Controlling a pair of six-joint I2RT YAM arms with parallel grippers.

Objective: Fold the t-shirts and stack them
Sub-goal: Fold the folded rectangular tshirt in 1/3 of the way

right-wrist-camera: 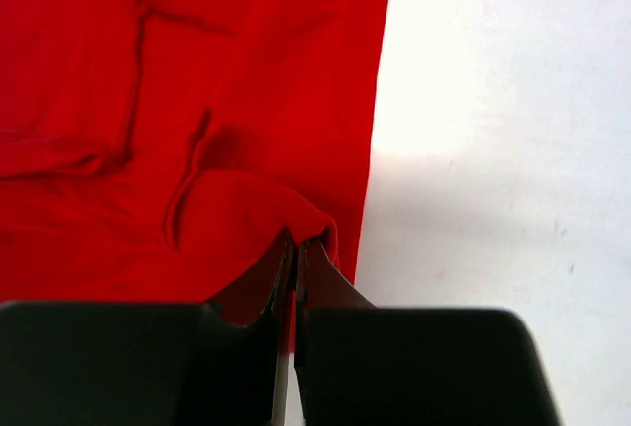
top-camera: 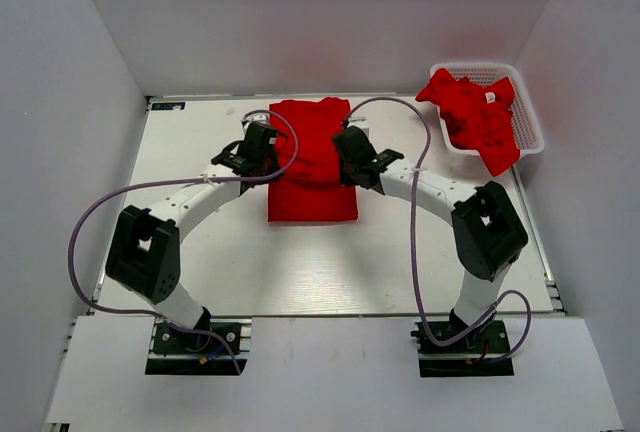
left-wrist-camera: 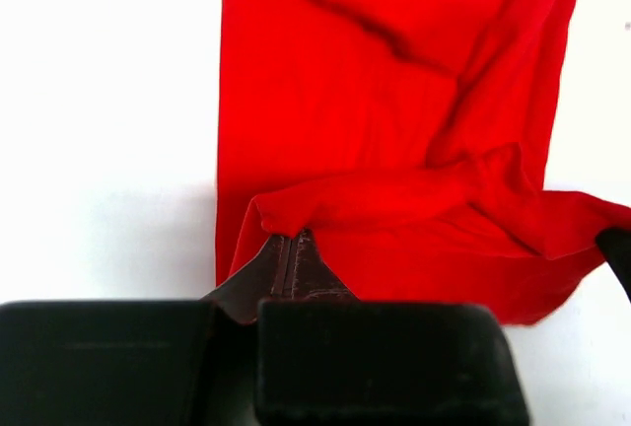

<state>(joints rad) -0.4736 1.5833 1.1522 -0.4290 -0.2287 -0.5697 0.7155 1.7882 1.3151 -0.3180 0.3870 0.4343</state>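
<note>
Top external shows the t-shirt [top-camera: 312, 167] lying with its long axis near-to-far, the left gripper [left-wrist-camera: 291, 248] and right gripper [right-wrist-camera: 296, 247] each clamped on a side edge.

The top camera looks down from high above and behind the jaws, taking in the whole worktop [top-camera: 200, 252]. Each wrist camera sits close behind its own jaws, facing past them. All three share the red shirt [top-camera: 312, 167] just ahead.

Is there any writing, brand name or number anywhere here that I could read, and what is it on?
None can be read.
White tag on the t-shirts in the basket: too small to read.
Dark sticker at the far left corner of the table: blurred.
</note>
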